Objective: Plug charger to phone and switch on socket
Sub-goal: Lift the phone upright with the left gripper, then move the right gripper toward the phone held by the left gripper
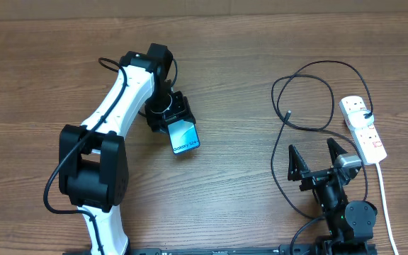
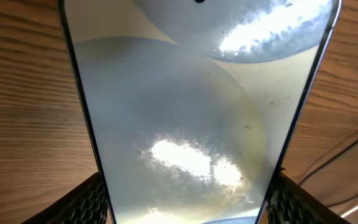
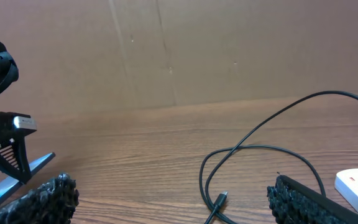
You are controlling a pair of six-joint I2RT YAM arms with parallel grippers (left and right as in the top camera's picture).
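The phone (image 1: 184,138) has a light blue screen and sits tilted in my left gripper (image 1: 173,117), which is shut on its edges left of centre. In the left wrist view the phone (image 2: 191,112) fills the frame between both fingers. The charger cable (image 1: 304,92) lies looped at the right, its plug tip (image 1: 289,113) free on the table; it also shows in the right wrist view (image 3: 219,200). The socket (image 1: 363,129), a white power strip, lies at the far right. My right gripper (image 1: 317,157) is open and empty, below the loop.
The white power-strip cord (image 1: 384,205) runs down the right edge toward the front. A brown cardboard wall (image 3: 179,50) stands behind the table. Bare wood table (image 1: 239,163) lies between the arms.
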